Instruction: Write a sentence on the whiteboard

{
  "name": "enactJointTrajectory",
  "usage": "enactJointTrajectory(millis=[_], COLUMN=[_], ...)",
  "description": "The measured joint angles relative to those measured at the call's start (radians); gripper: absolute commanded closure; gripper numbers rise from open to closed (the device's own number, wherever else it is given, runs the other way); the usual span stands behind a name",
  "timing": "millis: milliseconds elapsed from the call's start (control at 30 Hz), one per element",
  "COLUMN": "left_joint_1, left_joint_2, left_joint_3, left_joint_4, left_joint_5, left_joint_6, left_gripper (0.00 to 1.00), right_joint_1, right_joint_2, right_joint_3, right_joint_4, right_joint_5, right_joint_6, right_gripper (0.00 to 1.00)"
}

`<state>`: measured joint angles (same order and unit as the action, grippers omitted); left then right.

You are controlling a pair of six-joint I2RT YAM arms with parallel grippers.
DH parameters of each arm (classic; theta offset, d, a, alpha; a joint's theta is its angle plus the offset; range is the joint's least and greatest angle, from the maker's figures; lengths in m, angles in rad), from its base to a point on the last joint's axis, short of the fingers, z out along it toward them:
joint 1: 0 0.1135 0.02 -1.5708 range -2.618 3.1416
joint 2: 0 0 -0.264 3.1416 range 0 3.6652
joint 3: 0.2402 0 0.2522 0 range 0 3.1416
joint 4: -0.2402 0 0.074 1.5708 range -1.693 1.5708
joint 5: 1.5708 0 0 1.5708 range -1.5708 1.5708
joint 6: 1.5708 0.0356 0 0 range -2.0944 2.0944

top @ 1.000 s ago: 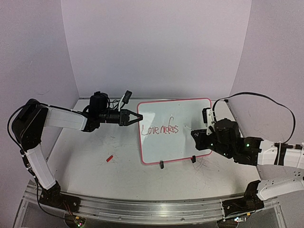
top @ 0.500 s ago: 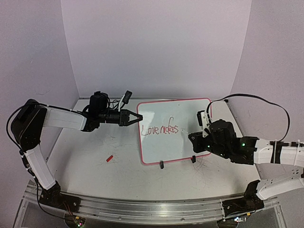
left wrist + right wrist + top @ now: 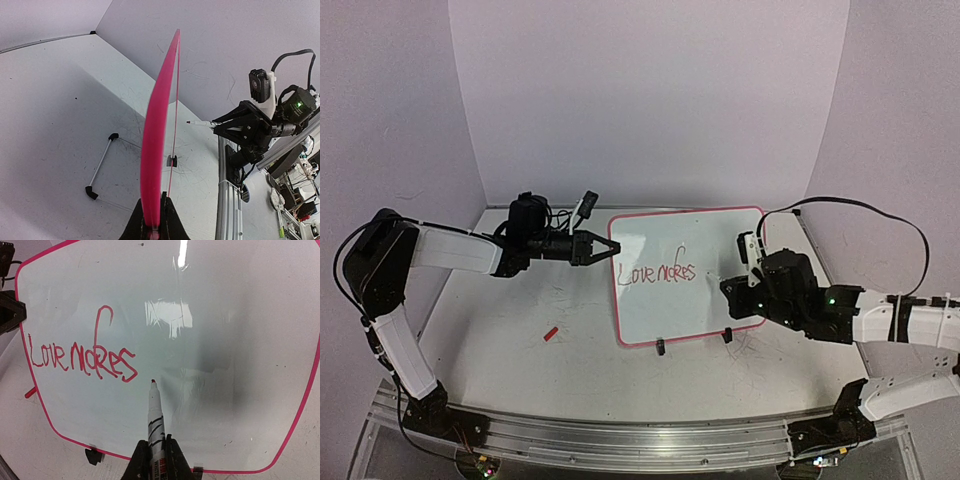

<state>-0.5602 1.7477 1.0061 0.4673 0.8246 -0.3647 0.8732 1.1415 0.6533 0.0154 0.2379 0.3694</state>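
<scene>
The whiteboard (image 3: 720, 240) stands upright on the table with its pink-red rim and black feet. The sentence (image 3: 658, 272) is red script reading "Love makes"; it also shows in the right wrist view (image 3: 80, 357). My left gripper (image 3: 610, 247) is shut on the board's left rim, which is seen edge-on in the left wrist view (image 3: 157, 130). My right gripper (image 3: 728, 285) is shut on a red-tipped marker (image 3: 155, 415). Its tip is just right of and below the last letter. In the left wrist view the marker (image 3: 200, 123) stands a small gap off the board face.
A red marker cap (image 3: 550, 333) lies on the table left of the board. A wire stand leg with black ends (image 3: 102, 165) rests behind the board. The purple walls close in on the back and both sides.
My right gripper has moved a little left and forward with the marker, bringing the tip nearer the board. The left gripper and the board have not moved.
</scene>
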Motion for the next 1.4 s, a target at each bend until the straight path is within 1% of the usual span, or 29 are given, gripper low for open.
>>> enactJointTrajectory(millis=[667, 1100, 1400], left_joint_1=[0.0, -0.002, -0.002], left_joint_2=[0.0, 0.0, 0.0], left_joint_3=[0.002, 0.003, 0.006], left_joint_4=[-0.006, -0.013, -0.018], left_joint_5=[0.0, -0.003, -0.005], left_joint_6=[0.007, 0.008, 0.01], left_gripper=[1.0, 1.0, 1.0], right_joint_1=[-0.028, -0.044, -0.044], right_joint_2=[0.084, 0.11, 0.106], right_joint_3=[0.072, 0.074, 0.062], right_joint_4=[0.041, 0.055, 0.062], right_joint_5=[0.038, 0.042, 0.032], right_joint_6=[-0.023, -0.024, 0.004], right_gripper=[1.0, 1.0, 1.0])
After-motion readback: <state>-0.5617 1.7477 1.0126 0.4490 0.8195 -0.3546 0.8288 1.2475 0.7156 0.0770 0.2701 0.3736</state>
